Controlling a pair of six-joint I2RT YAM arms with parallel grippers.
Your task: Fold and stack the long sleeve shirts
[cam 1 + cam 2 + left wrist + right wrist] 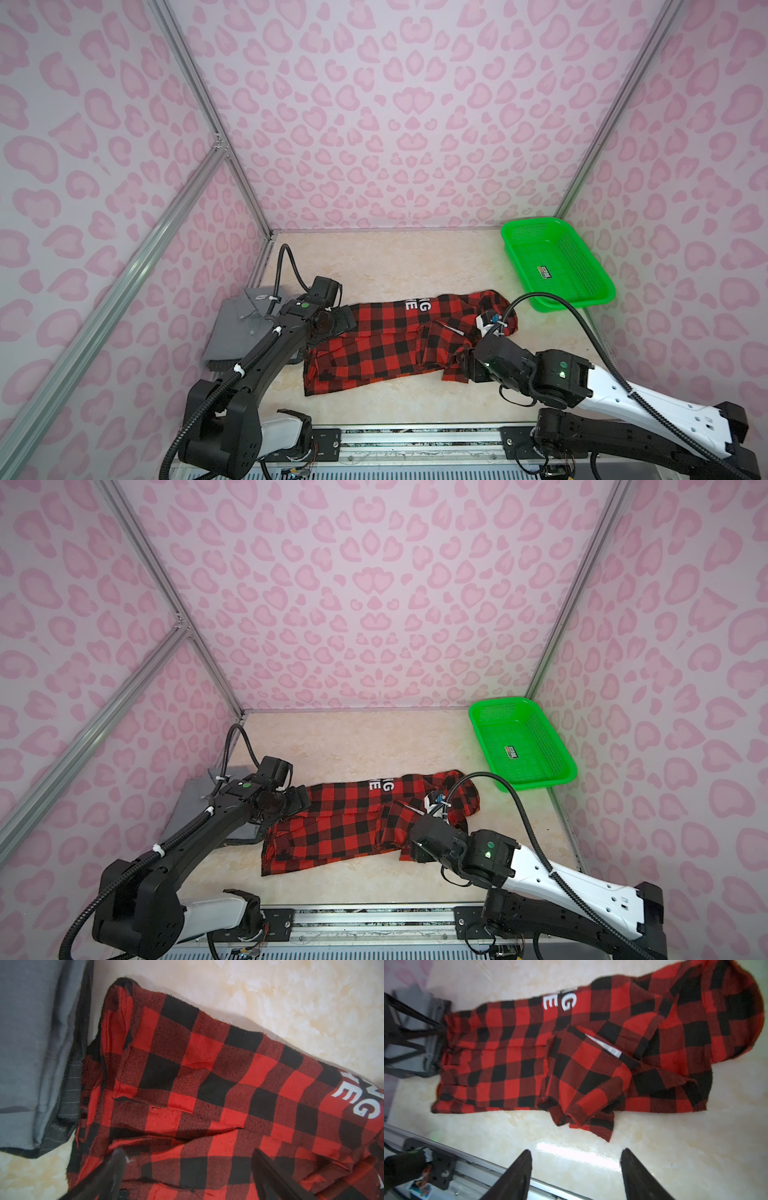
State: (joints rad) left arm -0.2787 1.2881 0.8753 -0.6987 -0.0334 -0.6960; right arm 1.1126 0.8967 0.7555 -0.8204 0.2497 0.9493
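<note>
The red-and-black checked shirt [374, 345] lies stretched sideways across the middle of the pale, marbled tabletop [415, 266]. It is only half tidy: the left part is fairly flat, the right end is bunched and rounded, and a loose flap is folded over its middle. White letters [417, 305] show along its far edge. The grey shirt [232, 328] sits folded at the left edge of the tabletop, collar toward the back wall, with a small white label [261, 296] at the neck. The left wrist view shows a dark pinstriped cloth [68, 1093] under its edge, and the checked shirt's left end lies right against that. A green basket [557, 266] stands in the far right corner, apart from both shirts.

The left gripper [189, 1153] hovers over the checked shirt's left end. Its jaws are spread wide and nothing is pinched between them; I cannot tell whether the fingers [119, 1157] touch the cloth. The right gripper [576, 1152] is also released, jaws well apart with only bare tabletop between them, just in front of the shirt's near edge.
</note>
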